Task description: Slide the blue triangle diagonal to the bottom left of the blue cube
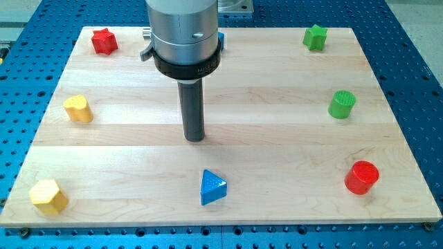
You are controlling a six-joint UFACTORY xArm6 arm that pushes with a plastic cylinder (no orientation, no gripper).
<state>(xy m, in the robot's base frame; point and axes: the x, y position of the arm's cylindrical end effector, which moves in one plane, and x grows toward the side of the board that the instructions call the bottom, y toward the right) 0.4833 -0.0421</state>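
Near the board's lower edge, at mid-width, the blue triangle [212,187] is seen lying alone. My tip [195,137] is placed above it in the view, slightly to the view's left, apart from it. No pincer is carried: only a straight rod. The blue cube [220,39] is almost wholly hidden behind the arm's grey housing [183,31] at the view's top.

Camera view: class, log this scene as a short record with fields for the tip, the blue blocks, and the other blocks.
tip: my tip rests on the board, apart from every block
blue triangle: toward the view's bottom from the tip
blue cube: only a blue sliver shows behind the arm
other blocks: red star, green star, green cylinder, red cylinder, two yellow blocks
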